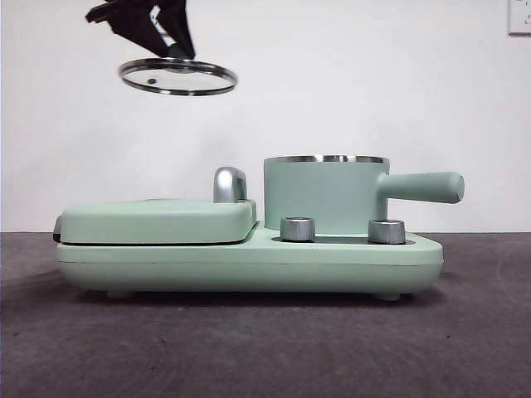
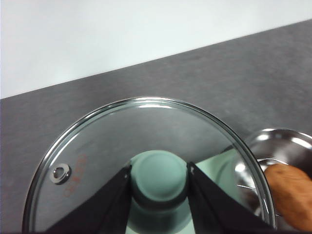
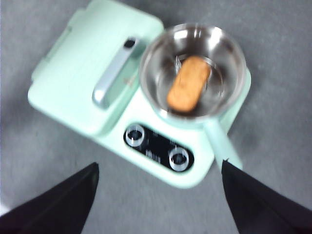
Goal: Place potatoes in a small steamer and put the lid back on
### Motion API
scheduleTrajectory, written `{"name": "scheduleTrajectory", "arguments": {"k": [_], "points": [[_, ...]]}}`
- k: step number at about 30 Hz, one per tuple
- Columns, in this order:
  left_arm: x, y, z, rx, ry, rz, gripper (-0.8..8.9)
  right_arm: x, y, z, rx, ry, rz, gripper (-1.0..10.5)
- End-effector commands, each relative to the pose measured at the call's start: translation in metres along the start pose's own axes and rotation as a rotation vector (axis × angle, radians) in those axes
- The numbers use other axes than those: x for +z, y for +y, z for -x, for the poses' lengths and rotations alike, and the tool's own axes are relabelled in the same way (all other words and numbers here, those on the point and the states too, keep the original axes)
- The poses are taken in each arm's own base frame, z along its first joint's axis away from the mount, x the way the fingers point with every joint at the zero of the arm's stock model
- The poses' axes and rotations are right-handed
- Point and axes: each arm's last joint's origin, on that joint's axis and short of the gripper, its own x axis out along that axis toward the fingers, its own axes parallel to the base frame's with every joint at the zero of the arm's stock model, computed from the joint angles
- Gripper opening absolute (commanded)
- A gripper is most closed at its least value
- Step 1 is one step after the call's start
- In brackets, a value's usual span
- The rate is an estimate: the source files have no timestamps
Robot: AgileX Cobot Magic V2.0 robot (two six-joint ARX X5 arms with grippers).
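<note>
- Held the lid [image 1: 177, 77] high in the air, up and to one side of the small steamer [image 1: 323, 193], well apart from its steel rim.
- Left gripper [image 2: 159, 178] with fingers [image 2: 114, 197] pinching the lid's mint-green knob [image 2: 159, 175] from both sides; glass disc hanging about level beneath.
- Showed a small vent hole [image 2: 61, 173] near the lid's rim in the left wrist view.
- Lay in the open steamer: the potato [image 3: 188, 83], an oblong orange-brown lump, resting on the steel inside, with bare steel around it.
- Stood on a mint-green cooker base [image 1: 249, 264], steamer on one half, straight side handle [image 1: 423, 186] jutting out past the base's edge.
- Covered the other half: a flat griddle cover [image 1: 158, 220] with a chrome handle [image 1: 230, 184] rising just beside the steamer wall, lower than the steamer's rim.
- Sat below the steamer on the base: two steel dials [image 1: 298, 229].
- Hovered well above the cooker: right gripper [image 3: 158, 195], fingers [image 3: 63, 202] spread wide, holding nothing.
- Left open air directly over the steamer's mouth; grey table [image 1: 265, 348] bare around the base.
</note>
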Motion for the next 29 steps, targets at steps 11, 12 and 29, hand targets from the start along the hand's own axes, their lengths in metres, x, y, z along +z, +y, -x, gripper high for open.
{"name": "scheduleTrajectory", "arguments": {"k": [11,12,29], "points": [[0.009,-0.064,0.004,-0.146,-0.06,-0.082,1.12,-0.128,0.01,0.0,0.116,-0.185,-0.027,4.0],[0.009,-0.068,0.003,-0.156,-0.059,-0.087,1.12,-0.136,0.009,-0.001,0.121,-0.202,-0.038,4.0],[-0.013,-0.138,-0.041,-0.297,-0.035,-0.167,1.12,-0.21,-0.009,-0.002,0.125,-0.35,-0.143,4.0]]}}
